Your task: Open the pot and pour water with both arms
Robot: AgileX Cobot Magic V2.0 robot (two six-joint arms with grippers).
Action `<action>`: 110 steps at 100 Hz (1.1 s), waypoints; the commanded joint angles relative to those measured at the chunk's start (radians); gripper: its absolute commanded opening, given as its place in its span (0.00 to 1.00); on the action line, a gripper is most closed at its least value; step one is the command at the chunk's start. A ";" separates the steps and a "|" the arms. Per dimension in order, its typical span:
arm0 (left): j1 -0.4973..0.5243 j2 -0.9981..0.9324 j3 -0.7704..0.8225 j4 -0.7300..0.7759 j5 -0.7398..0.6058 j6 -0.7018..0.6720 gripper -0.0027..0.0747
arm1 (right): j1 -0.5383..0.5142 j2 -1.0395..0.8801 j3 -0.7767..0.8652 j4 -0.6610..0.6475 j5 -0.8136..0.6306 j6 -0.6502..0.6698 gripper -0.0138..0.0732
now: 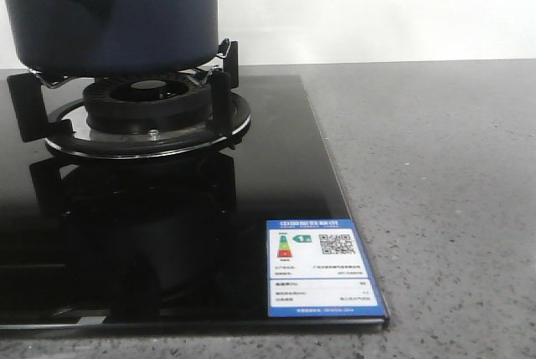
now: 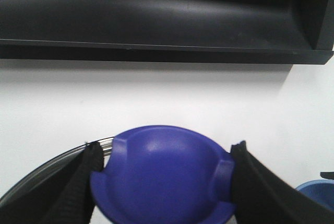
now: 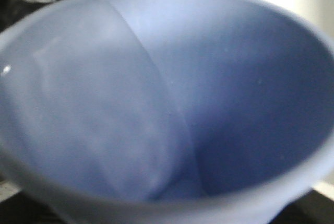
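Observation:
The dark navy pot [image 1: 109,16] stands on the gas burner's trivet [image 1: 151,104] at the far left, its top cut off by the front view's edge. In the left wrist view my left gripper [image 2: 167,153] is shut on the lid's rounded blue knob [image 2: 162,177], one black finger [image 2: 86,177] on each side. The glass lid's metal rim [image 2: 52,164] shows behind the knob. A pale blue cup [image 3: 167,98] fills the right wrist view, its mouth facing the camera. It covers my right gripper's fingers and sits right at the jaws. Whether it holds water is unclear.
The black glass hob [image 1: 167,217] carries a blue and white energy label [image 1: 322,267] at its front right corner. Grey speckled counter [image 1: 444,192] lies to the right. A black range hood [image 2: 156,15] hangs over the white wall. The cup's rim [image 2: 315,192] shows beside the lid.

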 commanded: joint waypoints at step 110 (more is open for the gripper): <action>0.002 -0.025 -0.041 0.009 -0.085 0.003 0.52 | 0.003 -0.019 -0.046 -0.540 -0.102 0.001 0.66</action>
